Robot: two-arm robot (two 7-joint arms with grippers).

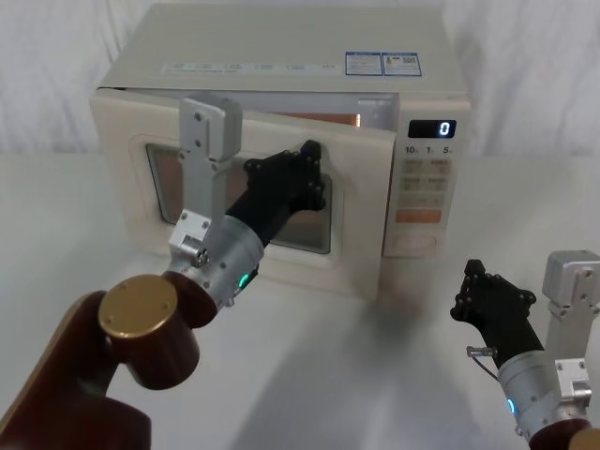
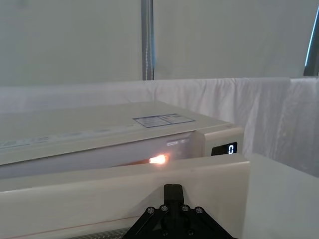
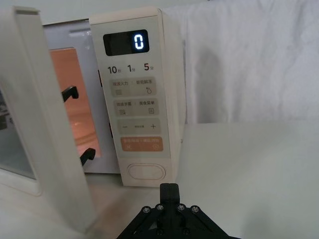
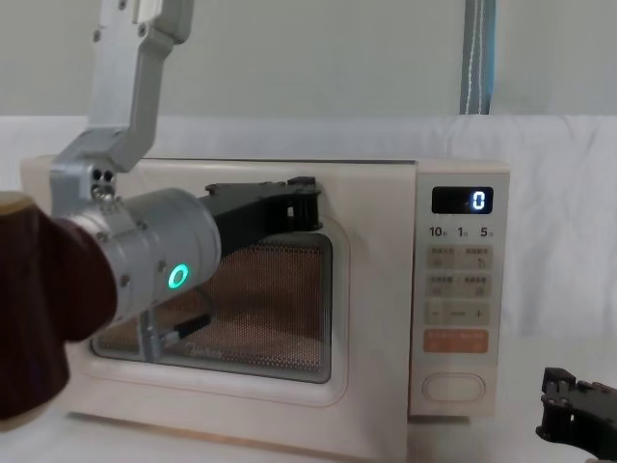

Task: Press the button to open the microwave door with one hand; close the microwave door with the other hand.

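Observation:
The cream microwave (image 1: 281, 47) stands on the table with its display (image 1: 432, 128) showing "0". The microwave door (image 1: 361, 216) is ajar, swung out a little at its right edge, and the cavity light glows behind it (image 2: 157, 160). My left gripper (image 1: 309, 152) is shut, its tip against the door's raised window frame near the upper right corner, also seen from the side (image 4: 304, 193). My right gripper (image 1: 473, 272) is shut and hangs back over the table, right of the microwave and apart from it. The button (image 3: 146, 171) sits at the bottom of the control panel, untouched.
An orange key (image 3: 142, 144) and small beige keys lie above the button. White cloth covers the table (image 1: 375, 375), with open room in front of the microwave and to its right. A white curtain (image 3: 249, 59) hangs behind.

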